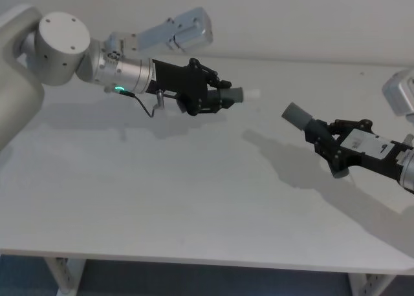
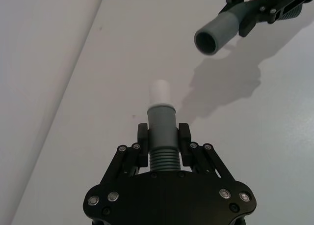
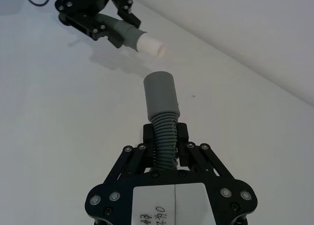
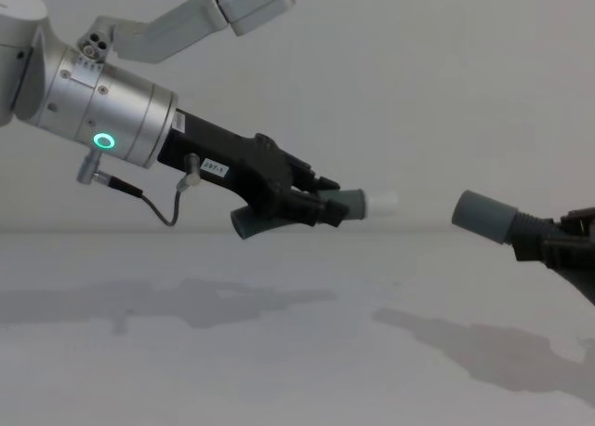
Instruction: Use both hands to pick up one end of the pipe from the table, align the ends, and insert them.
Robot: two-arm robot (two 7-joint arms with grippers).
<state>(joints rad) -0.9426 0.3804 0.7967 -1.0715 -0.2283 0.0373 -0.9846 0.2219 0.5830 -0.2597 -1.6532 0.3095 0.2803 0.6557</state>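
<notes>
1 step done: pickup | left gripper [image 1: 220, 99], upper left, clamps tip piece [image 1: 238, 94] | right gripper [image 1: 325, 139], right edge, clamps socket piece [image 1: 297, 117] | alignment, insertion pending

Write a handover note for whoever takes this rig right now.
Left pincer: shut on the white-tipped piece, held above the table.
Right pincer: shut on the socket piece, also lifted.
Done: both pieces picked up, ends facing each other across a gap.
To do: line them up (in the left wrist view the socket sits off the axis of the tip), then push the tip into the socket.
</notes>
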